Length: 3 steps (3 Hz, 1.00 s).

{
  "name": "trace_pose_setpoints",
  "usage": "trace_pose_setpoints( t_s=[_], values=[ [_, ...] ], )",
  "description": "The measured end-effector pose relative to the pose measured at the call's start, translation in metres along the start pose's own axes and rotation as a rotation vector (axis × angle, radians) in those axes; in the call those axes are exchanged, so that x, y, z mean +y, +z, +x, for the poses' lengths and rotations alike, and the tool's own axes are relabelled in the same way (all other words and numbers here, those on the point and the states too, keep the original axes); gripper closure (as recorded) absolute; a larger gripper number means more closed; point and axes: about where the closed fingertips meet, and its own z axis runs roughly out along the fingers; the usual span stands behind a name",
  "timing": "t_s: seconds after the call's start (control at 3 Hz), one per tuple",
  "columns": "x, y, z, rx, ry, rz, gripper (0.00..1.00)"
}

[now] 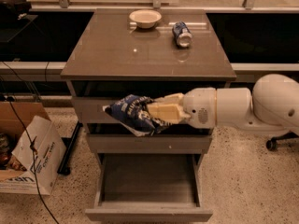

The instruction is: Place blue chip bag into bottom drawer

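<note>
The blue chip bag (133,114) is a crinkly dark-blue foil bag with white lettering. My gripper (154,112) is shut on it, cream fingers (163,112) clamping its right side. The bag hangs in the air in front of the top and middle drawer fronts, above the bottom drawer (148,185). The bottom drawer is pulled open toward me and its grey inside shows nothing in it. My white arm (243,107) reaches in from the right.
On the cabinet top (107,59) stand a cream bowl (145,18) and a blue-and-silver can (181,34) lying at the back. A cardboard box with white outer sides sits on the floor at left. A chair caster (272,143) shows at right.
</note>
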Motion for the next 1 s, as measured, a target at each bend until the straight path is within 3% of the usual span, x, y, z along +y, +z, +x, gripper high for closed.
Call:
trace_pose_setpoints(
  t_s=[0.67, 1.0],
  values=[
    [-0.016, 0.045, 0.119, 0.035, 0.300, 0.031, 1.00],
    [-0.037, 0.068, 0.167, -0.006, 0.425, 0.061, 1.00]
  ],
)
